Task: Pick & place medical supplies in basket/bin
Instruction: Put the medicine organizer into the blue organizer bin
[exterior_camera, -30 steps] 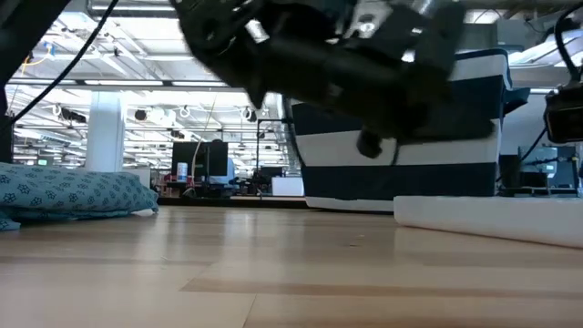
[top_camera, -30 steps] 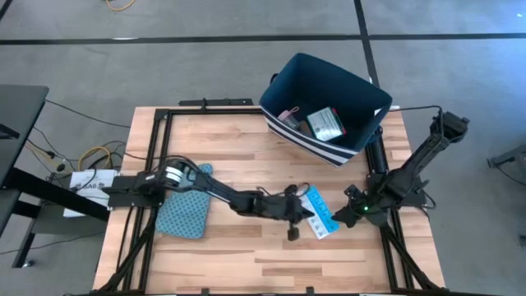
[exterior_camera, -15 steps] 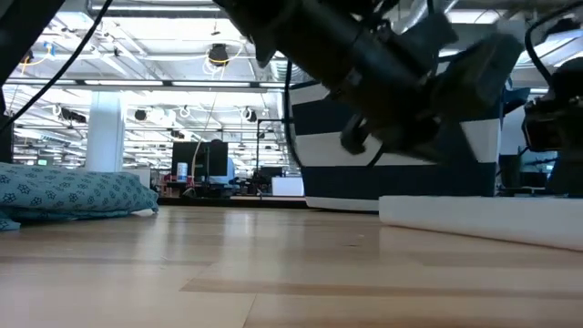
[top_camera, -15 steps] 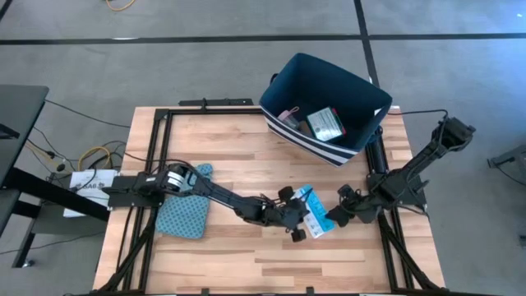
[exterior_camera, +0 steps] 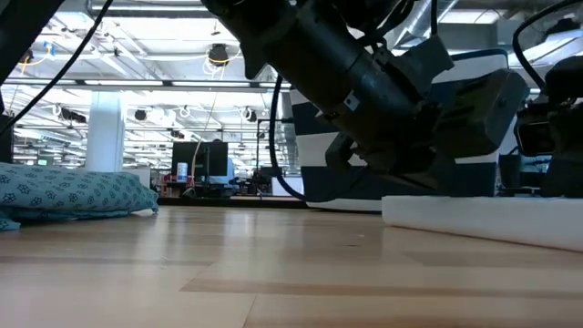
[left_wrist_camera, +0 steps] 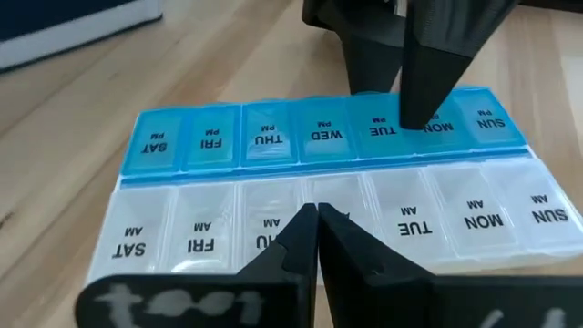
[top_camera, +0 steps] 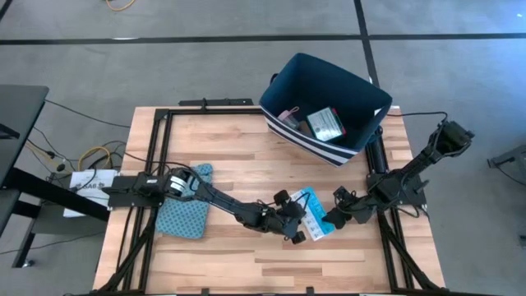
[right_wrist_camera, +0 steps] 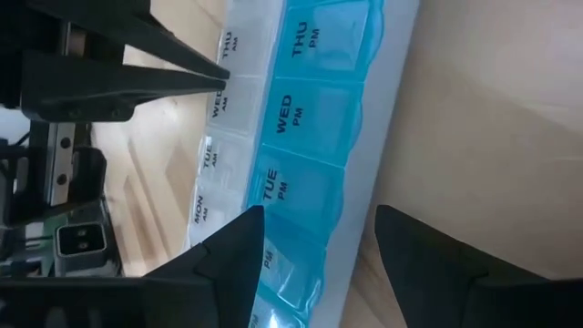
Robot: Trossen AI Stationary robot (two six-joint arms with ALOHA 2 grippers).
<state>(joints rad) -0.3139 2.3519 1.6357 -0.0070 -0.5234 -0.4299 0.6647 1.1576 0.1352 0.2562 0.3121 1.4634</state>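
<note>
The long light-blue pill organizer (top_camera: 312,212) lies flat on the table, with a blue PM row and a white AM row (left_wrist_camera: 319,146). My left gripper (top_camera: 297,231) reaches it from the table's left, shut (left_wrist_camera: 317,211). My right gripper (top_camera: 330,219) comes from the right and is open (right_wrist_camera: 319,241). One of its fingers (right_wrist_camera: 239,244) is over the blue lids and the other (right_wrist_camera: 414,246) is beyond the organizer's long edge. The navy bin (top_camera: 325,107) stands at the far right and holds a green box (top_camera: 326,123) and a small pink item (top_camera: 288,115). My left gripper meets the organizer's white AM row about mid-length, by the WED lid (left_wrist_camera: 332,196), with its shut fingertips. It slants down from the table's left. The organizer stays flat on the table. My right gripper straddles the blue row's long edge near TUE (right_wrist_camera: 273,187); I cannot tell whether it touches.
The teal patterned pouch (top_camera: 182,212) lies on the table's left part under the left arm and shows at the left in the low view (exterior_camera: 68,191). The bin's striped wall (exterior_camera: 314,182) rises behind both grippers. Bare wood spans the near edge.
My right gripper has moved toward the table's left, up to the organizer. My left gripper has come down and forward onto the organizer's white row. The organizer has slid a little toward the table's left.
</note>
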